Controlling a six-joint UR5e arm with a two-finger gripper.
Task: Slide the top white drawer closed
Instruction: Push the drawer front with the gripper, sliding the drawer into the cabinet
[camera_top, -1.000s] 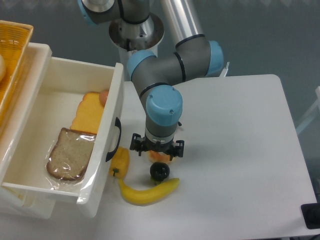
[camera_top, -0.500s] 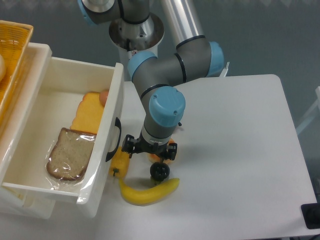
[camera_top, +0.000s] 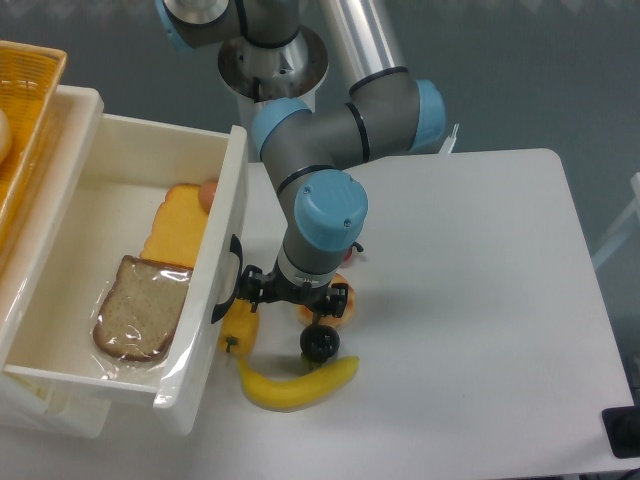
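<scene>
Standing pulled far out over the left edge of the white tabletop (camera_top: 480, 300), the top white drawer (camera_top: 150, 160), a large deep glossy white plastic box with a curved black handle (camera_top: 228, 280) on its front panel, holds a bagged slice of brown bread (camera_top: 140, 308) and a flat orange-yellow slab (camera_top: 178, 232). Beyond it, at the far-left corner of the view, sits an orange-yellow woven basket (camera_top: 22, 120). The grey-and-blue arm's black two-finger gripper (camera_top: 295, 295) points down just beside the drawer front, near the handle. Fingers: in plain view below the blue wrist cap, standing wide open; a small orange item (camera_top: 338, 305) shows at the gripper's right side, but it is not gripped, merely lying beneath. Hazards, as judged: a yellow pepper-shaped toy (camera_top: 240, 325) lies against the foot of the drawer front, and a yellow banana (camera_top: 298, 382) with a small black round piece (camera_top: 318, 343) lies close by toward the near edge; a push from this side could drag or wedge these pieces, or jam the pepper against the panel. A push landing off-centre, or on the handle's curve instead of the flat panel, may skew the drawer on its runners or let the gripper slip off.
</scene>
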